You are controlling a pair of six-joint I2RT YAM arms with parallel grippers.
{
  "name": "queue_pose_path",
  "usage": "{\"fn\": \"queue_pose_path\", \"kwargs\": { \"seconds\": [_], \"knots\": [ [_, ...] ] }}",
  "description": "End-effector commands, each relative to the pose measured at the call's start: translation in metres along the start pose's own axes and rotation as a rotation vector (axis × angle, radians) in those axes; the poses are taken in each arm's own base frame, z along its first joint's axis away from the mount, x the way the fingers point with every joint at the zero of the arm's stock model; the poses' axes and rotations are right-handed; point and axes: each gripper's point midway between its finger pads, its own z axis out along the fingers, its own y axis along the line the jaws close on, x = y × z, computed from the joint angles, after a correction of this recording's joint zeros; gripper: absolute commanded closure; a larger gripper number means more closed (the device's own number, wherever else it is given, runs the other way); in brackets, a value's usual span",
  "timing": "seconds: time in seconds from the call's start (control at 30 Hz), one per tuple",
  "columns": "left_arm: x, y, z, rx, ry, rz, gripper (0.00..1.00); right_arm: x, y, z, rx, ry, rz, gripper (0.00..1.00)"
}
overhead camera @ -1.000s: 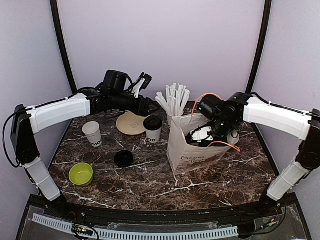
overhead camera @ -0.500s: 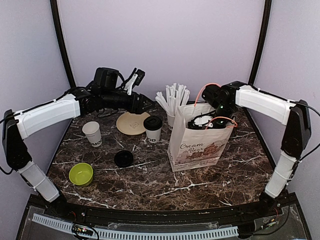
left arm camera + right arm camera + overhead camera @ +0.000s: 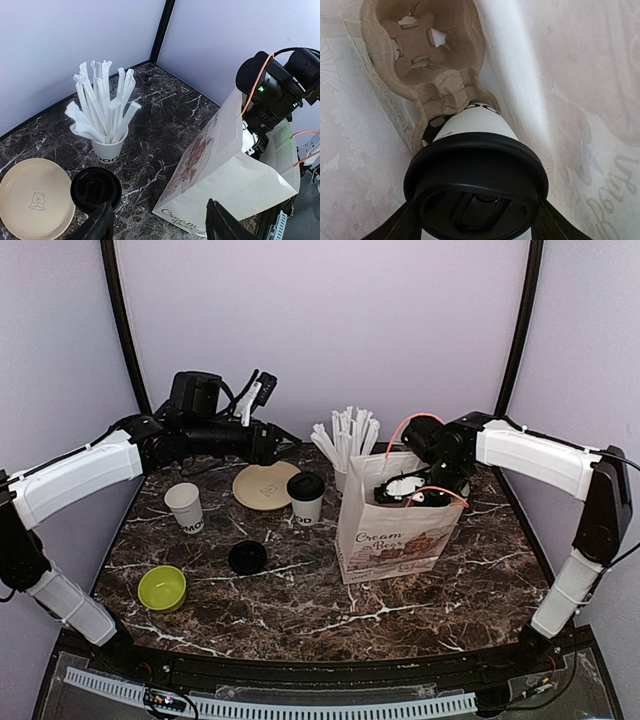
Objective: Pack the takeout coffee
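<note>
The right gripper [image 3: 472, 227] is down inside the paper bag [image 3: 395, 540]. Its fingers [image 3: 395, 225] press on both sides of a lidded coffee cup [image 3: 472, 117], at the level of the black lid [image 3: 476, 187]. The foot of the cup is at a pocket of the pulp carrier [image 3: 425, 55]; I cannot tell if it is fully seated.

I judge such a cup light, with a thin wall that gives when squeezed, and the smooth lid could pop off. The best hold is on the wall just under the lid.

A second lidded cup [image 3: 305, 498] stands toward the far edge of the marble worktop [image 3: 300, 610], between the tan plate [image 3: 262, 485] and the bag. The left gripper [image 3: 160, 212] hangs above it, fingers spread, holding nothing.

The worktop looks hard and polished, so a cup may slide on it. Plain pale walls [image 3: 330, 330] close the back and both sides.
</note>
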Motion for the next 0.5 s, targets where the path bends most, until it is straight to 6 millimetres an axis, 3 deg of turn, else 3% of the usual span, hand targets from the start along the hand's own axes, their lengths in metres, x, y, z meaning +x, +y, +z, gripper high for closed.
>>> {"fn": "queue_pose_path", "kwargs": {
  "seconds": [0.0, 0.23, 0.27, 0.47],
  "knots": [
    [-0.009, -0.002, -0.019, -0.02, -0.022, 0.004, 0.34, 0.007, 0.037, 0.022, -0.192, 0.092, 0.038, 0.38],
    [-0.012, -0.002, -0.024, -0.033, -0.009, -0.001, 0.33, -0.017, 0.035, -0.015, -0.229, 0.004, 0.048, 0.15],
    [-0.012, -0.002, -0.024, -0.035, -0.005, -0.001, 0.33, -0.02, 0.033, -0.021, -0.223, -0.009, 0.05, 0.04],
    [-0.01, 0.003, -0.02, -0.058, 0.025, 0.002, 0.29, -0.036, 0.017, -0.048, -0.159, -0.074, 0.055, 0.01]
  ]
}}
